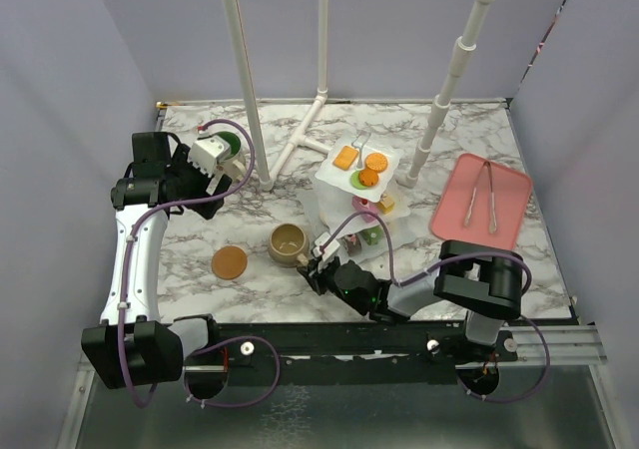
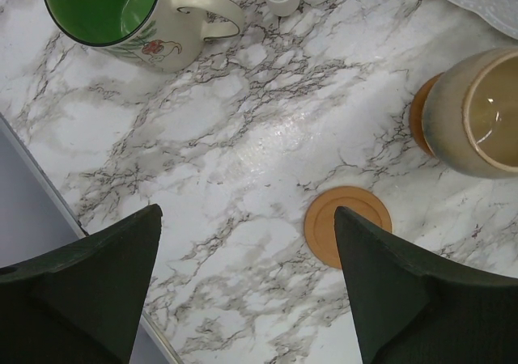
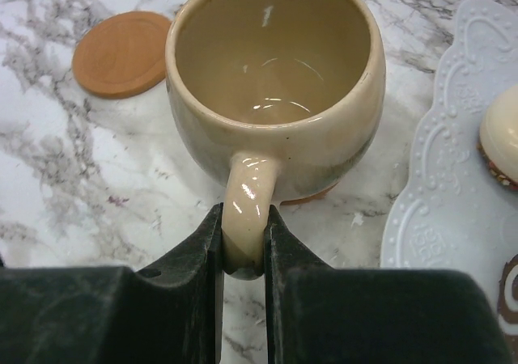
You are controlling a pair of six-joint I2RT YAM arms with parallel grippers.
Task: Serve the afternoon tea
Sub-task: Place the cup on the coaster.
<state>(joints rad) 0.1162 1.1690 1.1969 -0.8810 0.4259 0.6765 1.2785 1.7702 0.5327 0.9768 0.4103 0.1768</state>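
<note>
Flanking the beige mug (image 1: pixel 288 243): bare coaster (image 1: pixel 230 262), tiered stand (image 1: pixel 327 177)

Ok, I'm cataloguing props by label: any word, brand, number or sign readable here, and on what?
No readable text anywhere.
green-lined mug: only a small red flower motif, no lettering.
beige mug, coaster, white plate: no writing; the plate bears only embossed scrolls.
</note>
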